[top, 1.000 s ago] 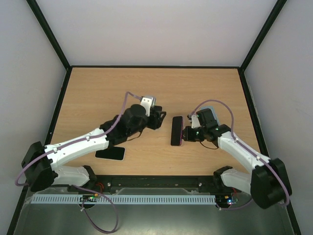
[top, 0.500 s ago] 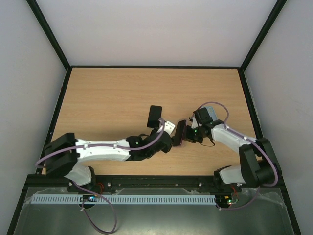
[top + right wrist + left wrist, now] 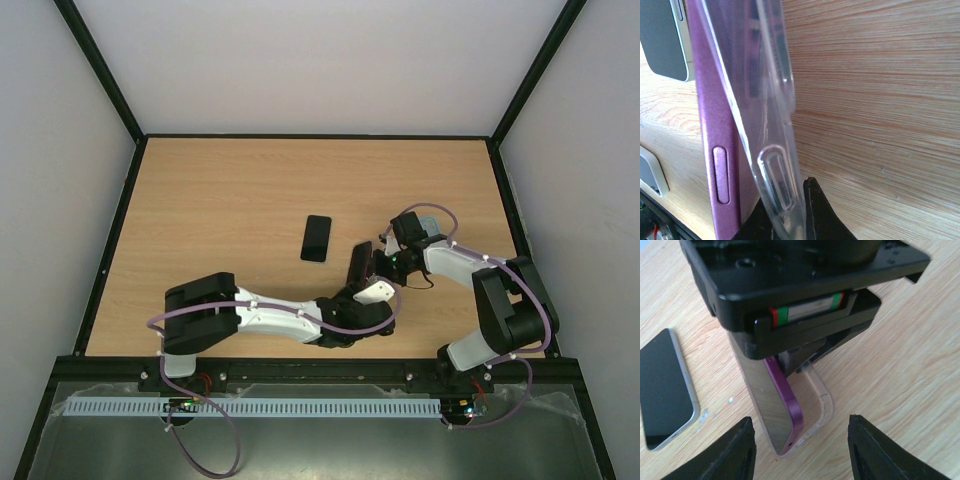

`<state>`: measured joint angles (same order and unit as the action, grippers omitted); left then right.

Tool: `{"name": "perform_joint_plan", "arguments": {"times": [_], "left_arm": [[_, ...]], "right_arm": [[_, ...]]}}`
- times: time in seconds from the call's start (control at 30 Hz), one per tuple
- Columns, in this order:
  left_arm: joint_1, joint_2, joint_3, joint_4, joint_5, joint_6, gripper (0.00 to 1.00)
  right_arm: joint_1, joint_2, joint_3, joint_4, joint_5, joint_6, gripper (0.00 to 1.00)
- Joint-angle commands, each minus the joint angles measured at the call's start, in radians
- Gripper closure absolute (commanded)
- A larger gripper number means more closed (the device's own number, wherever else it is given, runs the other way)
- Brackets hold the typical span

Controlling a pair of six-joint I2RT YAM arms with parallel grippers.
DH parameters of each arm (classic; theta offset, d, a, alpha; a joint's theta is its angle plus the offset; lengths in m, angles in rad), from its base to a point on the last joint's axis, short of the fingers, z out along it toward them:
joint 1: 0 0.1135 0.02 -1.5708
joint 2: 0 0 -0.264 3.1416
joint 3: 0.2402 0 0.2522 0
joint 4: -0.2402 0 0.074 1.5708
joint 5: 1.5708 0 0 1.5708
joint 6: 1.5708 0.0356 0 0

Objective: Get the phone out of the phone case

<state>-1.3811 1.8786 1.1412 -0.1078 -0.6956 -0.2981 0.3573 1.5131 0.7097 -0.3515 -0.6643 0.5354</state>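
The left tool [image 3: 805, 452] had been swung across the table [image 3: 220, 200] and narrowed, its fingers left apart astride the purple phone [image 3: 786, 402]. The phone, tilted up near mid-table, seemed half peeled from the clear case [image 3: 816, 399], whose edge was clamped by the right tool [image 3: 785, 220].

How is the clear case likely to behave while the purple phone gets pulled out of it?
Probably bendy: the clear case bows away from the purple phone. Likely light and thin, since its wall is see-through. Its glossy edge may slip in the right gripper, pinched at one end only.
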Motion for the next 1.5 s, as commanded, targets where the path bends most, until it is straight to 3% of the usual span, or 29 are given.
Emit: {"name": "perform_joint_plan", "arguments": {"times": [0.0,0.57,0.9,1.13,1.2,1.33,1.47], "left_arm": [[-0.006,0.029,0.031,-0.079,-0.15,-0.012,0.52],[0.033,0.066,0.02,-0.036,-0.202,0.043,0.51],[0.065,0.083,0.017,0.047,-0.223,0.079,0.7],[0.075,0.086,0.007,0.055,-0.237,0.072,0.88],[0.079,0.08,-0.004,0.064,-0.234,0.066,0.89],[0.095,0.083,-0.015,0.071,-0.222,0.047,0.74],[0.111,0.092,-0.021,0.077,-0.208,0.048,0.74]], "right_arm": [[-0.003,0.007,-0.022,-0.001,0.064,-0.018,0.98],[-0.003,-0.031,-0.048,0.019,-0.009,-0.035,0.98],[-0.003,-0.069,-0.067,0.031,-0.04,-0.037,0.98],[-0.003,-0.078,-0.073,0.037,-0.047,-0.037,0.98],[-0.003,-0.079,-0.072,0.039,-0.05,-0.035,0.98],[-0.003,-0.079,-0.073,0.043,-0.063,-0.034,0.98],[-0.003,-0.085,-0.076,0.045,-0.065,-0.036,0.98]]}}
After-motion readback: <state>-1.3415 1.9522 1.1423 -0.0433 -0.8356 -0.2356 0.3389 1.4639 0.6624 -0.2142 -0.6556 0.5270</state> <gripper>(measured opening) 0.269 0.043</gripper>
